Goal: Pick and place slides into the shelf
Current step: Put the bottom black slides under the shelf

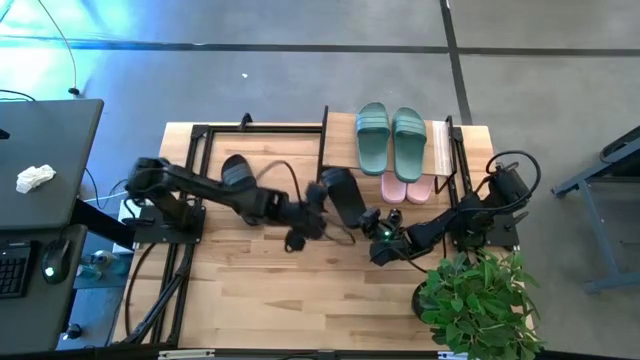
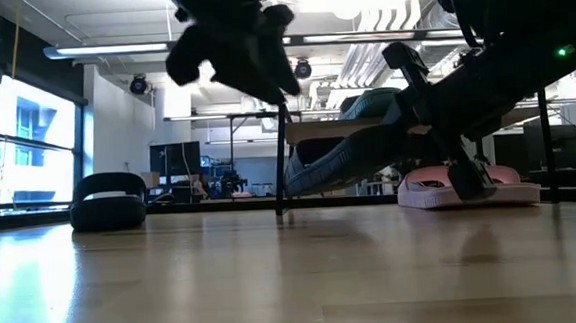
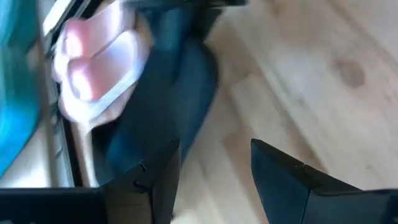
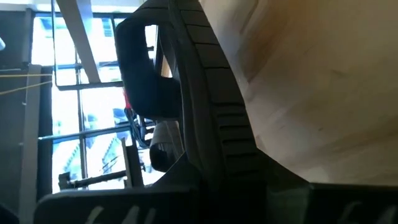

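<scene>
A sage-green pair [image 1: 390,140] lies on the shelf's top board [image 1: 440,150]. A light-pink pair [image 1: 405,188] lies on the level below and also shows in the low view [image 2: 460,186]. One black slide [image 1: 238,172] rests sole-down on the table at the left. My right gripper [image 1: 372,226] is shut on the other black slide [image 1: 342,196], just in front of the shelf. My left gripper [image 1: 312,208] is open and empty, raised above the table beside that slide; the slide shows ahead of its fingers in the left wrist view [image 3: 168,93]. My right gripper holds the black slide by the edge of its sole [image 4: 208,155], at the end nearer the table's front. It comes in slanting from the table's right-near side. The slide [image 2: 348,158] is tilted, its left end lower. Whether that end touches the table I cannot tell.
A potted plant [image 1: 475,300] stands at the table's near right corner, close in front of my right arm. The shelf's black posts [image 2: 280,162] stand just beyond the held slide. A dark desk [image 1: 40,170] with a keyboard stands left of the table.
</scene>
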{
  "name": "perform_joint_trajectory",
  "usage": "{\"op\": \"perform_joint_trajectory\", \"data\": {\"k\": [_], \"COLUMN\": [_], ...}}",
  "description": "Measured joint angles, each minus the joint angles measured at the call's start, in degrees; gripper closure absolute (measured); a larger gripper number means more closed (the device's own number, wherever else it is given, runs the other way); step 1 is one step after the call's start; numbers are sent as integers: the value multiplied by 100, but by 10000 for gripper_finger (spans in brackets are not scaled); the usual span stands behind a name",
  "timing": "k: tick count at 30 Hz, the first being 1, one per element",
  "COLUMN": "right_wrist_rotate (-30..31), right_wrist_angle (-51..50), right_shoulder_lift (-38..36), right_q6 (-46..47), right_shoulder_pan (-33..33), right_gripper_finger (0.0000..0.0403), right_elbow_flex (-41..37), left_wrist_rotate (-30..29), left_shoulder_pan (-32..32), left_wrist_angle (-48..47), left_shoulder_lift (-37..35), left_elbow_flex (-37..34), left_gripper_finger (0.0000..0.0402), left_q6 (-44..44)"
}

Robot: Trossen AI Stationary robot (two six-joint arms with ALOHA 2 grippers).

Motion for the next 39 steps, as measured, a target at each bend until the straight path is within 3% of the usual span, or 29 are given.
{"op": "perform_joint_trajectory", "data": {"k": [5, 10, 13, 23, 39], "right_wrist_rotate": [7, -4, -29, -43, -23], "right_wrist_angle": [132, 200, 233, 369, 455], "right_shoulder_lift": [0, 0, 0, 0, 7], "right_q6": [0, -13, -11, -11, -13], "right_shoulder_pan": [1, 0, 0, 4, 2], "right_gripper_finger": [367, 367, 367, 367, 368], "right_elbow_flex": [0, 0, 0, -2, -15], "left_wrist_rotate": [-186, -1550, -1955, -1531, -2239], "left_shoulder_pan": [-370, -604, -615, -609, -620], "left_wrist_angle": [730, 1381, 1760, 2165, 2794], "left_shoulder_lift": [651, 1053, 1184, 1450, 1755], "left_elbow_flex": [0, 3, -7, 10, 2], "left_gripper_finger": [224, 224, 224, 224, 224], "left_q6": [340, 569, 622, 747, 780]}}
